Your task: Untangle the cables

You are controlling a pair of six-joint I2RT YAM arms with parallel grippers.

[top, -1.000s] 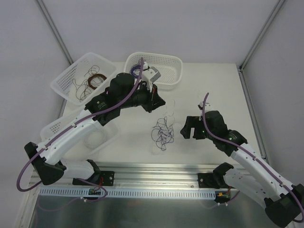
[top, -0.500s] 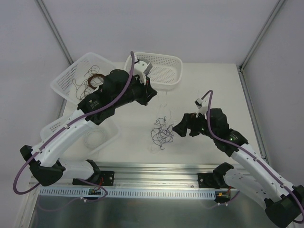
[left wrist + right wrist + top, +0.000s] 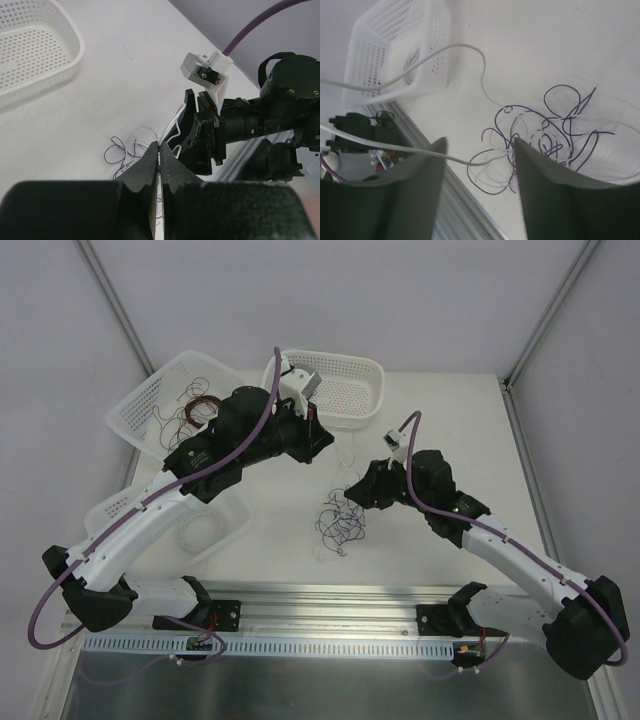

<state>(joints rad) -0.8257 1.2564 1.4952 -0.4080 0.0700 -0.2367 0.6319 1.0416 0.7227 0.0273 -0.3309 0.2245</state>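
Loose scribble of purple and whitish cables [image 3: 342, 520] at mid-table [image 3: 450, 440], btwn the two arms; L gripper [image 3: 160, 149] pinched shut on a whitish strand lifted off the clump; R gripper [image 3: 479, 146] well above clump's edge, fingers apart, white strand crossing the gap; perforated white basket [image 3: 355, 410] at rear.

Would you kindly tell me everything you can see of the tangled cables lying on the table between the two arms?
The cables are hair-thin purple and whitish wires in a loose scribbly tangle, lying flat on the white table. One whitish strand is lifted, pinched in the shut left gripper; it passes between the parted fingers of the right gripper.
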